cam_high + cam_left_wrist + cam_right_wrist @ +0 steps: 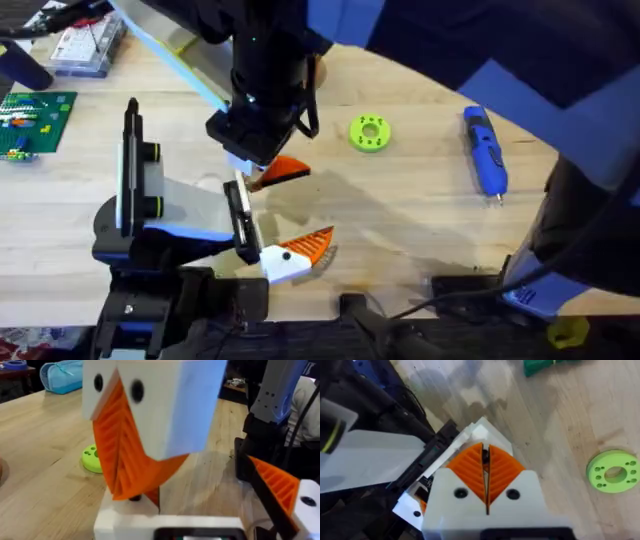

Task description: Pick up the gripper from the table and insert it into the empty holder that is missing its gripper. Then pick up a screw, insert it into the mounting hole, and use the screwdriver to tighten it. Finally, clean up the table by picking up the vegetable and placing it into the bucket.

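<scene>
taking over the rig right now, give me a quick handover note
Right end effector: shut, apparently on the gripper, at the free end of the holder.
Left end effector: the holder is one of its own finger mounts; open or shut cannot be told.
The screwdriver lies untouched on the table, far right; a green disc lies mid-table.
Done: gripper picked up and brought to the holder.
Left: confirm it is seated, insert and tighten the screw, then put the vegetable into the bucket.
</scene>
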Robot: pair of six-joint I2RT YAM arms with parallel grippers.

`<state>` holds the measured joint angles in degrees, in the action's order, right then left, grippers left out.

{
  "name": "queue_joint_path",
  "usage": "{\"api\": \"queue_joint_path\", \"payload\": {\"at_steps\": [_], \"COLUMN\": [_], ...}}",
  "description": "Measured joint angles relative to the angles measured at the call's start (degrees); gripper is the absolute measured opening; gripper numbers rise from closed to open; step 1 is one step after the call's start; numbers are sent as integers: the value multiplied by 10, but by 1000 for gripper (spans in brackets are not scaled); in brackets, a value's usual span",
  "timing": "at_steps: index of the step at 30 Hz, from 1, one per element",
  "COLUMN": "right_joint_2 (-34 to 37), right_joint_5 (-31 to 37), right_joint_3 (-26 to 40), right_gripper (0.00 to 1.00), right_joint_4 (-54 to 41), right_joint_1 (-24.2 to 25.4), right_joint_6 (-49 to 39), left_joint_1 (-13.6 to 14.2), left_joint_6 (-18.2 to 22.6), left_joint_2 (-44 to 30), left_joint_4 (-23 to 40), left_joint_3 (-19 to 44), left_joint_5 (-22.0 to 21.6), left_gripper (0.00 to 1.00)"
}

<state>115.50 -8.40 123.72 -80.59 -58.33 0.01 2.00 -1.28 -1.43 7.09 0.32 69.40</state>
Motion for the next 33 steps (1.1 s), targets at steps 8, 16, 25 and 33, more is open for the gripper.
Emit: {"api": "queue_joint_path", "payload": {"at_steps": [8,16,25,33], "right_joint_2": [3,9,10,10], "right_joint_5": [0,0,0,0], "right_joint_3": [0,0,0,0], "right_gripper": [3,3,3,3], "right_joint_4": [2,3,4,4], "right_joint_1": [0,0,0,0], "right_joint_6": [0,0,0,0], "left_joint_1": [0,0,0,0], "left_joint_6": [0,-7,-13,-13], "left_joint_2": [0,0,0,0], "left_joint_4": [0,0,0,0], "left_joint_3": [0,0,0,0], "left_joint_5": [-2,-2,-2,-2], "left_gripper": [991,991,991,991]}}
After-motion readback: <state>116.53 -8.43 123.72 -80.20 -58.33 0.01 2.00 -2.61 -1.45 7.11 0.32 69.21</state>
